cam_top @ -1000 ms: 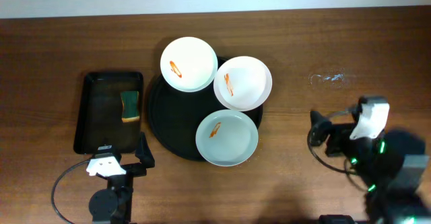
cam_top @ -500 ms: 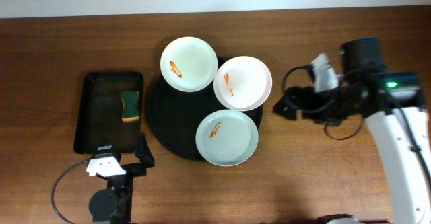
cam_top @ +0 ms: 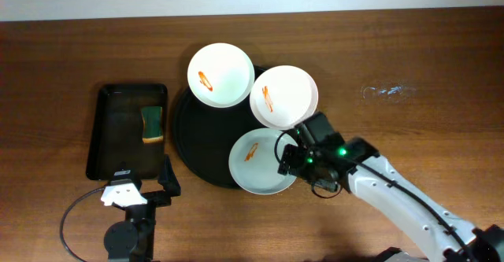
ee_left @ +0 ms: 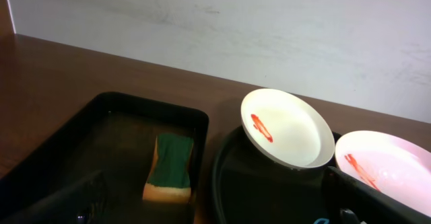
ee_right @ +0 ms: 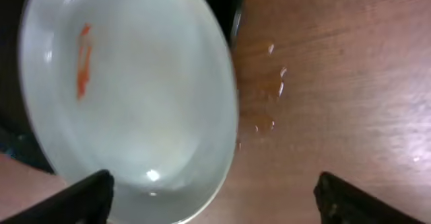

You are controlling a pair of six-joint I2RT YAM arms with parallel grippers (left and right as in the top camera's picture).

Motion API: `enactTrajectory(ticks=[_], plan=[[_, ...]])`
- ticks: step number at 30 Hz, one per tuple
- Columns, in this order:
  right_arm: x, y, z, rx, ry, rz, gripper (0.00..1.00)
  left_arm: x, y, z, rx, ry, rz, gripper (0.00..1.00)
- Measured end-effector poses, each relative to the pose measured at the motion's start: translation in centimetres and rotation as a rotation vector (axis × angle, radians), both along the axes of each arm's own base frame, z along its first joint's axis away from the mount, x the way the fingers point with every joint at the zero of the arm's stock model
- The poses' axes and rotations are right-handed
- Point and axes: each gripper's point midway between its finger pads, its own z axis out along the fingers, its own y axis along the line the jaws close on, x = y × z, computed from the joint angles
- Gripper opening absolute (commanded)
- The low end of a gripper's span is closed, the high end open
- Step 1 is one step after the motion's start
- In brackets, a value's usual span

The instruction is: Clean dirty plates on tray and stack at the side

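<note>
The nearest plate [cam_top: 256, 164], white with an orange smear, lies on the near part of the round black tray [cam_top: 197, 132], directly under my right hand [cam_top: 288, 158]. That hand hangs over the plate's right rim. On the wrist camera its fingers [ee_right: 67, 197] stand wide apart and hold nothing, with the rim running between them; I cannot tell whether they touch it. A few droplets [ee_right: 273, 89] sit on the brown surface [ee_right: 350, 83] just beside that rim. The other two plates [cam_top: 283, 97] lie beyond the hand, both smeared with orange. One is just past it over the tray's far right edge, the second farther off to the left, and their edges meet. My left hand [ee_left: 215, 183] is well apart from all this at the near edge of the surface, its fingers also spread and empty. Just ahead of it is a rectangular tray [cam_top: 98, 136] with a green and yellow sponge [cam_top: 152, 125] in it.
</note>
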Motion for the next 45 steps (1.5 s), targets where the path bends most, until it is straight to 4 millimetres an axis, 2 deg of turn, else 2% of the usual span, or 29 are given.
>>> enactTrajectory(ticks=[2, 4, 5, 11, 15, 22, 24, 27, 28, 30, 31, 33, 34, 35, 37, 38, 39, 41, 42, 44, 45], plan=[[0.3, 0.2, -0.9, 0.022, -0.018, -0.018, 0.96, 0.0, 0.0, 0.0, 0.000, 0.000, 0.000, 0.99], [0.3, 0.3, -1.4, 0.030, -0.026, -0.026, 0.86, 0.0, 0.0, 0.0, 0.000, 0.000, 0.000, 0.99], [0.3, 0.2, -1.6, 0.032, -0.027, -0.030, 0.86, 0.0, 0.0, 0.0, 0.000, 0.000, 0.000, 0.99], [0.0, 0.1, -2.9, 0.036, -0.021, -0.053, 0.85, 0.0, 0.0, 0.0, 0.000, 0.000, 0.000, 0.99], [-0.5, -0.1, -4.8, 0.019, 0.039, -0.089, 0.81, 0.0, 0.0, 0.0, 0.000, 0.000, 0.000, 0.99], [-0.8, 0.5, -4.7, 0.049, 0.057, -0.085, 0.80, 0.0, 0.5, 0.3, 0.002, -0.012, 0.029, 0.99], [-0.6, 0.6, -4.3, 0.060, 0.046, -0.083, 0.81, 0.0, 0.3, 1.7, 0.001, -0.063, 0.016, 0.99], [-0.5, 0.7, -4.0, 0.065, 0.034, -0.079, 0.82, -0.7, -0.6, 3.6, 0.006, -0.009, -0.034, 0.99], [-0.5, 0.7, -3.9, 0.065, 0.033, -0.076, 0.84, -1.2, -0.8, 5.2, 0.022, 0.011, -0.048, 0.99], [-0.4, 0.7, -3.9, 0.066, 0.030, -0.071, 0.85, -2.4, -1.5, 12.5, 0.089, 0.028, -0.094, 0.99], [-0.3, 0.8, -3.7, 0.070, 0.024, -0.069, 0.85, -2.8, -1.7, 13.7, 0.116, 0.121, -0.115, 0.99], [-0.3, 0.9, -3.6, 0.072, 0.022, -0.068, 0.85, -1.7, -2.0, 17.5, 0.168, 0.307, -0.157, 0.99], [-0.2, 0.9, -3.6, 0.073, 0.020, -0.066, 0.85, -1.3, -2.0, 17.6, 0.183, 0.429, -0.180, 0.99], [-0.2, 0.9, -3.5, 0.074, 0.017, -0.061, 0.85, -0.5, -2.1, 17.3, 0.189, 0.576, -0.204, 0.99], [-0.1, 1.0, -3.4, 0.074, 0.010, -0.050, 0.85, 2.6, -2.1, 17.9, 0.200, 0.675, -0.224, 0.99], [-0.1, 1.0, -3.4, 0.073, 0.008, -0.046, 0.85, 5.3, -2.1, 17.2, 0.196, 0.787, -0.242, 0.99], [-0.1, 1.0, -3.4, 0.072, 0.010, -0.044, 0.86, 7.2, -2.1, 16.1, 0.194, 0.849, -0.253, 0.98], [-0.1, 1.0, -3.4, 0.072, 0.008, -0.041, 0.86, 9.9, -1.7, 12.8, 0.196, 0.979, -0.251, 0.84], [-0.1, 1.0, -3.4, 0.071, 0.009, -0.041, 0.86, 10.4, -1.3, 10.5, 0.190, 1.075, -0.233, 0.79], [-0.1, 1.0, -3.4, 0.071, 0.006, -0.038, 0.86, 10.4, -0.8, 6.5, 0.166, 1.246, -0.205, 0.79], [-0.1, 0.9, -3.4, 0.069, 0.007, -0.036, 0.86, 11.2, -0.5, 4.6, 0.159, 1.296, -0.185, 0.77]])
